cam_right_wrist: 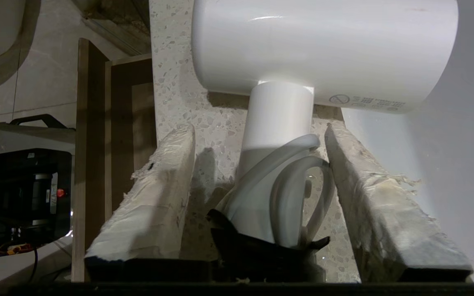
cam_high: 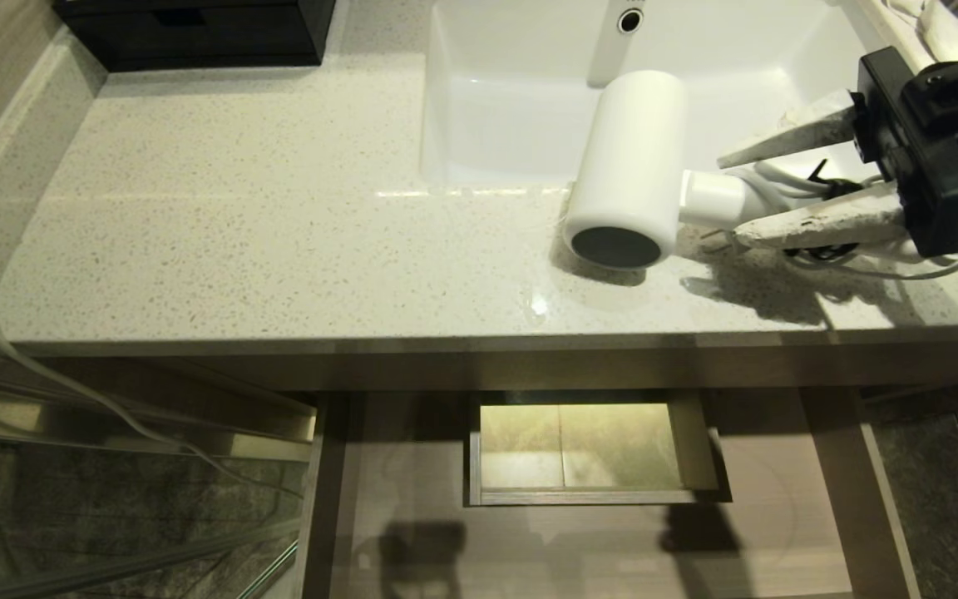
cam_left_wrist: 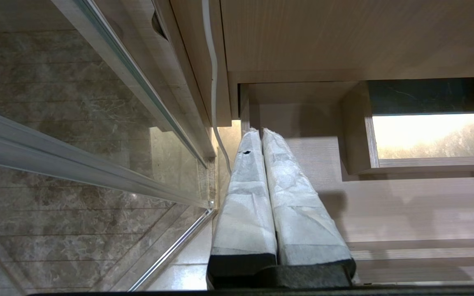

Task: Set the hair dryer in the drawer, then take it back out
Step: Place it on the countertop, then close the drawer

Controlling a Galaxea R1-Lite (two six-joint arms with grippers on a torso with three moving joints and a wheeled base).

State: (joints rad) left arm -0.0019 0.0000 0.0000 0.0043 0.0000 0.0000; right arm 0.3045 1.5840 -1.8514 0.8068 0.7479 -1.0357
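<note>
Far left, about 9 o'clock in the head view: glass panel (cam_high: 113, 516) with a thin white cable (cam_high: 71, 387) running down past it. Black box (cam_high: 196, 32) at 11 o'clock, back of the speckled counter (cam_high: 238, 216). Left gripper (cam_left_wrist: 257, 135) not in the head view; its wrist view shows the two wrapped fingers (cam_left_wrist: 245, 197) pressed flat together, hanging low beside the glass and over the drawer's (cam_left_wrist: 405, 213) wood floor, holding nothing.

6 o'clock, below the counter edge: drawer (cam_high: 762, 532) pulled out, wood-grain floor bare, boxed notch (cam_high: 595, 453) at its back with light floor showing through.

1 o'clock: white sink (cam_high: 512, 108). Hair dryer (cam_high: 629, 166) lies on the counter at the sink's front rim, barrel partly over the basin, dark round end facing 6 o'clock, handle pointing to 3 o'clock. Grey cord (cam_high: 787, 185) bundled with a black band (cam_high: 832, 185) against the handle.

3 o'clock: right gripper (cam_high: 733, 200), fingers spread wide, one either side of the handle and cord. Right wrist view shows clear gaps between both fingers (cam_right_wrist: 154, 197) and the hair dryer (cam_right_wrist: 323, 49) handle: straddling, not gripping.
</note>
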